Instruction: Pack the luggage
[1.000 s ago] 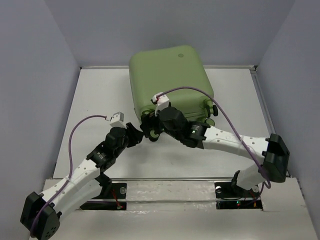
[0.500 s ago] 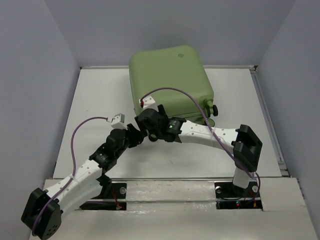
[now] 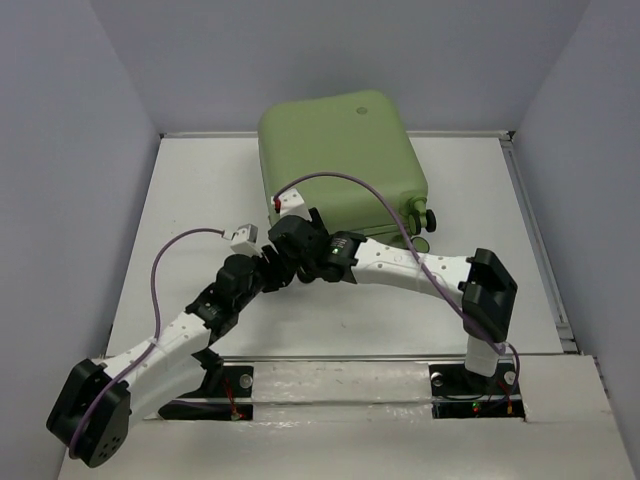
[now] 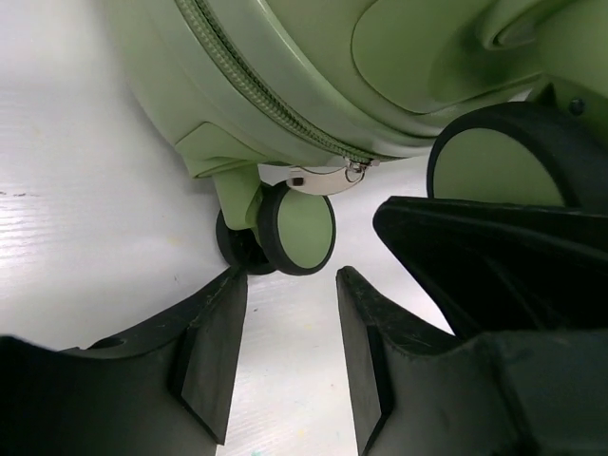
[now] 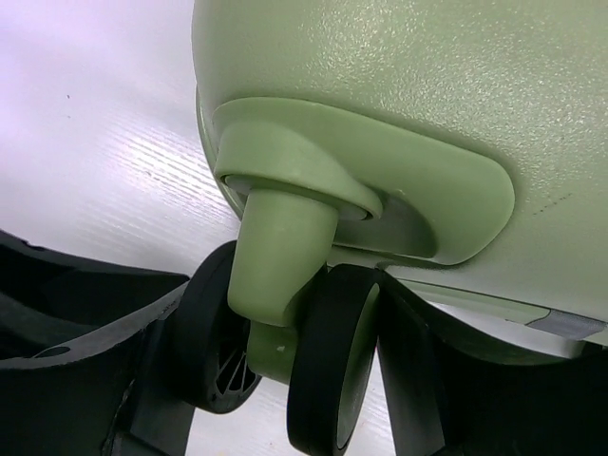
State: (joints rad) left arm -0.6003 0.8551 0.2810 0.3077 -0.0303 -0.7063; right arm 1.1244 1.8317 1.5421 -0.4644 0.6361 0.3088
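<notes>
Luggage (image 3: 335, 150) lies closed, zip (image 4: 266, 95) run, at 12 o'clock on table (image 3: 200, 180) — packing looks nearly finished. Your left tool (image 4: 292, 282): half open, empty; right tool (image 5: 285, 323) straddles a caster (image 5: 285, 237) — clamped or not, cannot tell.

Inspector: Top view: the near-left corner of the luggage (image 3: 340, 150) lies under the right arm (image 3: 400, 265). Emblem (image 3: 361, 108) too small to read.
Clerk: And the wrist views?
Inspector: Left wrist: shell runs past the top edge. Right wrist: shell cut off top and right, caster (image 5: 285, 275) wheels cut off below. Whether the right gripper (image 5: 285, 380) presses those wheels cannot be told
</notes>
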